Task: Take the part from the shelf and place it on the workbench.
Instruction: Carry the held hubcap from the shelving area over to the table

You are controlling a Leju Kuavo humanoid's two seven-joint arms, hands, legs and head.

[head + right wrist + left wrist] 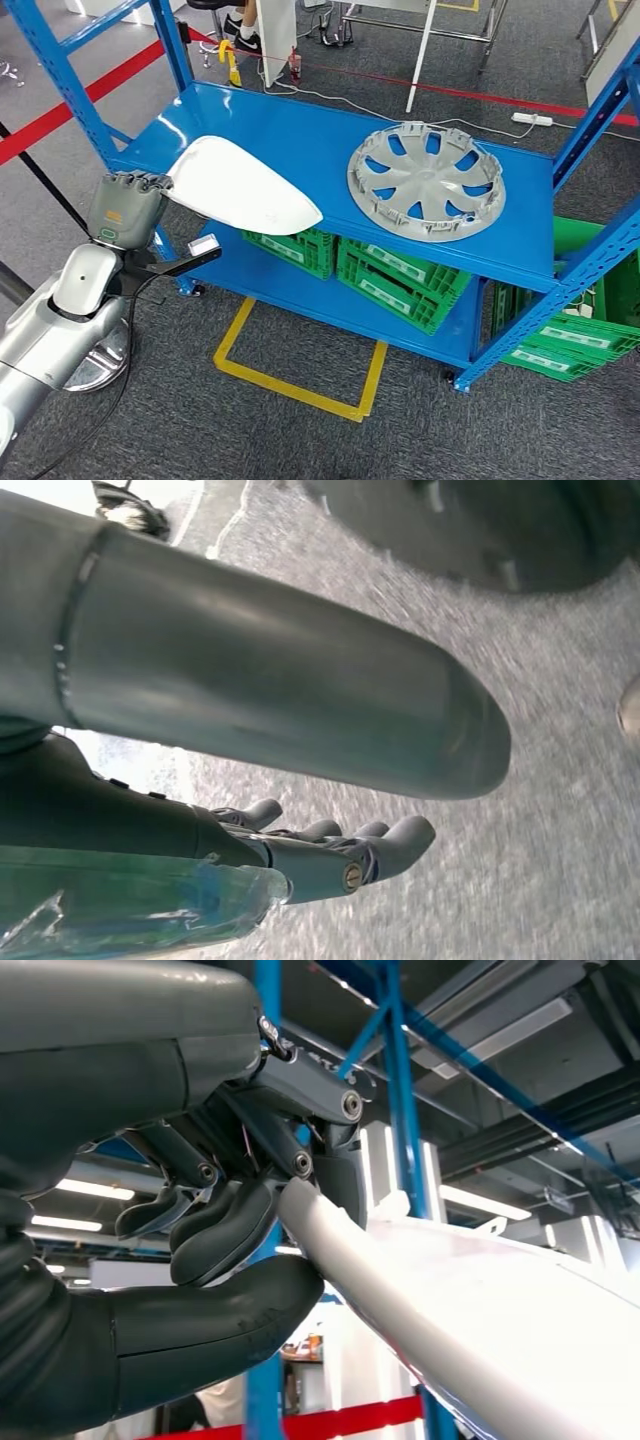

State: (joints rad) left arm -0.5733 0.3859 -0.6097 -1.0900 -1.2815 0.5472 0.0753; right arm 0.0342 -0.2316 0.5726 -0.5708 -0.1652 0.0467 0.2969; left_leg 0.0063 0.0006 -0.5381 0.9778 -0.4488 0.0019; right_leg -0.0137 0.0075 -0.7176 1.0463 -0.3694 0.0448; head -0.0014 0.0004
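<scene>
The part, a white curved shell (pixel 241 188), hangs over the front left edge of the blue shelf (pixel 302 130), its pointed end toward the right. My left hand (pixel 124 205) grips the shell's left end. In the left wrist view the thumb and fingers (pixel 226 1230) clamp the rim of the white shell (pixel 513 1320). My right hand (pixel 332 850) hangs over the grey floor, fingers stretched out with nothing in them.
A grey hubcap (pixel 426 180) lies on the right of the shelf top. Green crates (pixel 400 285) sit on the lower board and others (pixel 589 330) stand at the right. Blue uprights (pixel 60 70) frame the shelf. Yellow floor marking (pixel 302 390) lies in front.
</scene>
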